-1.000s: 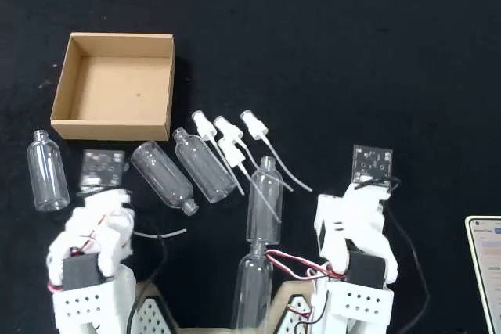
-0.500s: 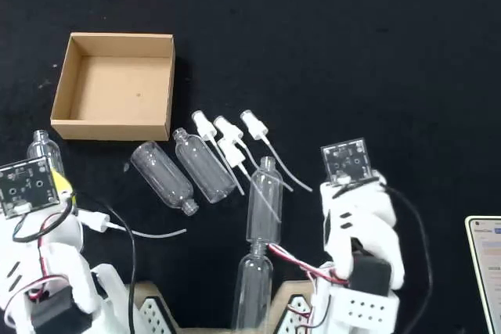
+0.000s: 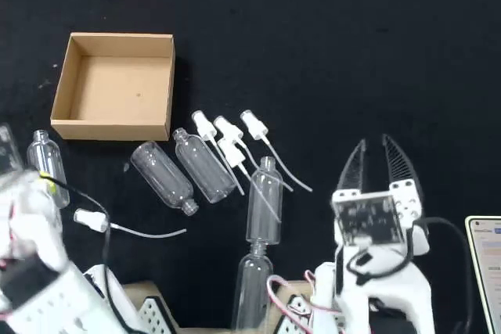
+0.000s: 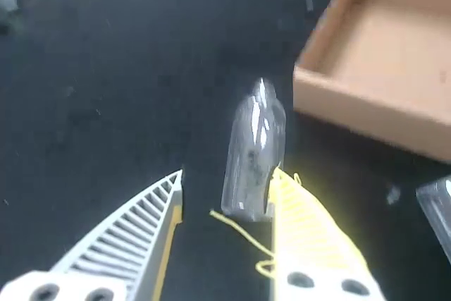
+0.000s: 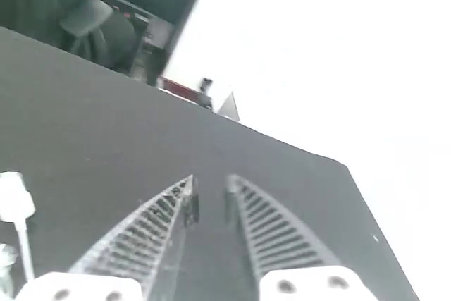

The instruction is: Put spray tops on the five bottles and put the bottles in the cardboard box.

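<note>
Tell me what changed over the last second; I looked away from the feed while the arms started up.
The left gripper swung leftward and is now part open above and short of the lone bottle, uncovering a spray top. The right gripper lifted, open and empty. The cardboard box, other bottles and remaining spray tops stayed put.

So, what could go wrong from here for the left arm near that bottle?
The clear bottle lies off-centre before the open left gripper, close to its yellow finger, so closing might push or roll it instead of gripping. A spray top with a long tube lies beside the left arm, which could sweep it away.
</note>
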{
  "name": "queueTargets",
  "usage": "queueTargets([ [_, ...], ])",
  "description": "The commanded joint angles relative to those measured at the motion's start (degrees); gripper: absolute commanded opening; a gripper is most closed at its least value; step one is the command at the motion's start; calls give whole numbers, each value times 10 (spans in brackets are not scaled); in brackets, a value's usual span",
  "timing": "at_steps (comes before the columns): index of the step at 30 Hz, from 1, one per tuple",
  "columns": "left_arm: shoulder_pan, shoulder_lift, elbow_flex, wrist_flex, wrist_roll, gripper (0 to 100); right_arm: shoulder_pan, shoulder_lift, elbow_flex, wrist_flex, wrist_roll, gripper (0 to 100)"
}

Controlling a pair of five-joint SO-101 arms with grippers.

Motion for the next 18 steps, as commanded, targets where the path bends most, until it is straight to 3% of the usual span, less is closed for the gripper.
queueTargets([
  [1, -6, 185, -107, -9, -3, 190, -56, 46, -56, 25, 1, 119],
  [5, -5, 326, -187, -9, -6, 198, -138, 182, -102, 36, -34, 119],
  [10, -4, 513, -292, 9, -6, 291, -261, 332, -167, 68, -90, 120],
  [18, 32, 813, -523, 83, -8, 292, -414, 394, -126, 72, -103, 120],
])
